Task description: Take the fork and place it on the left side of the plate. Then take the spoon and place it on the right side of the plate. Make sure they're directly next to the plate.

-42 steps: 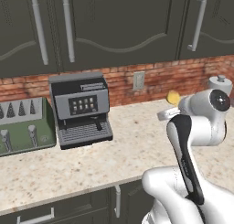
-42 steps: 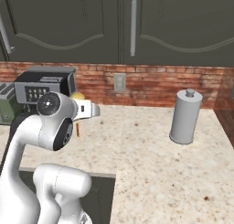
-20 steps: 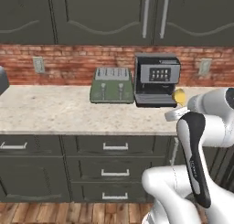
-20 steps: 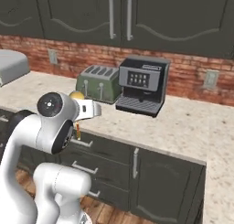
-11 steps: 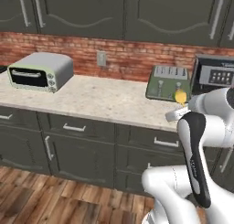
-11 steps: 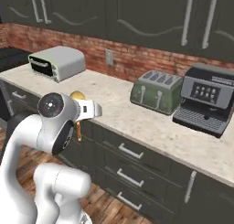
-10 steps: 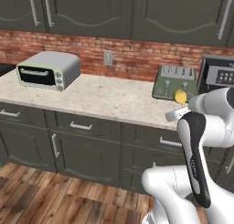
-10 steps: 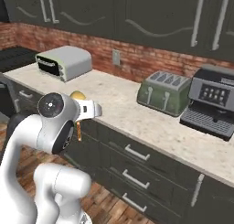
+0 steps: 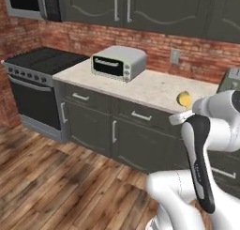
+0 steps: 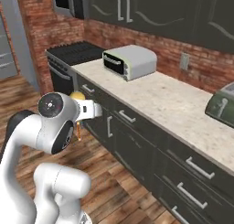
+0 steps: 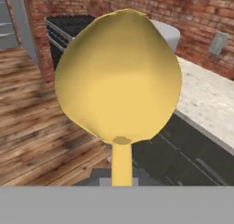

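Driving has carried both base views from the coffee machine to a silver toaster oven (image 9: 118,62) on the speckled bench (image 9: 159,89); the hand (image 9: 179,117) stays clamped on the yellowish-golden spoon (image 11: 118,77), bowl ahead along its reach.

A home kitchen: dark cabinets (image 9: 140,8) over a speckled tabletop (image 10: 183,104), a brick backsplash (image 9: 154,46), a black stove (image 9: 37,65), a toaster oven (image 9: 118,62) and a wood floor (image 9: 56,187).
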Controlling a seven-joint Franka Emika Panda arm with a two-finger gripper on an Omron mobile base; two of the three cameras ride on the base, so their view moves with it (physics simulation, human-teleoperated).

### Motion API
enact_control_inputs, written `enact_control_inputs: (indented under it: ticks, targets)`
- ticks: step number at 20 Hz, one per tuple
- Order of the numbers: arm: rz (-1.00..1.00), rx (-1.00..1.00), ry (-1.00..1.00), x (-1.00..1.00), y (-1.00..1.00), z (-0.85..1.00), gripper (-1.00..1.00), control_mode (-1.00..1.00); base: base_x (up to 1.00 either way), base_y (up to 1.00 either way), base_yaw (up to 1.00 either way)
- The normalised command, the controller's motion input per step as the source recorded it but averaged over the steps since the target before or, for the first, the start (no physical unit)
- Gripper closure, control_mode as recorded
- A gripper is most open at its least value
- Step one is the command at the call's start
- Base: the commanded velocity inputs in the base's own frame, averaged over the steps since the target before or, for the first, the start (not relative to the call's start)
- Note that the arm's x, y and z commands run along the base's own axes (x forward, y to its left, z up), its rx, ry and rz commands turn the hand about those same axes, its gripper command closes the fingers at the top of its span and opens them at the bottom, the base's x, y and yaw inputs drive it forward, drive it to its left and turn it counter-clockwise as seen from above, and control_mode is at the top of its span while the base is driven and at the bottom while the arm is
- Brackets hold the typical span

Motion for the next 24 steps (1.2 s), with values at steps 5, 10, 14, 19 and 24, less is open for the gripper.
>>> enact_control_inputs:
  ticks: [5, 10, 14, 19, 24]
  targets:
    - [0.0, 0.0, 0.0, 0.0, 0.0, 0.0, 1.0, 1.0, -0.49, 0.56, 0.44]
    - [0.0, 0.0, 0.0, 0.0, 0.0, 0.0, 1.0, 1.0, -0.5, 0.72, 0.43]
    - [0.0, 0.0, 0.0, 0.0, 0.0, 0.0, 1.0, 1.0, -0.56, 0.81, 0.41]
    - [0.0, 0.0, 0.0, 0.0, 0.0, 0.0, 1.0, 1.0, -0.63, 0.8, 0.41]
    - [0.0, 0.0, 0.0, 0.0, 0.0, 0.0, 1.0, 1.0, -0.7, 0.95, 0.34]
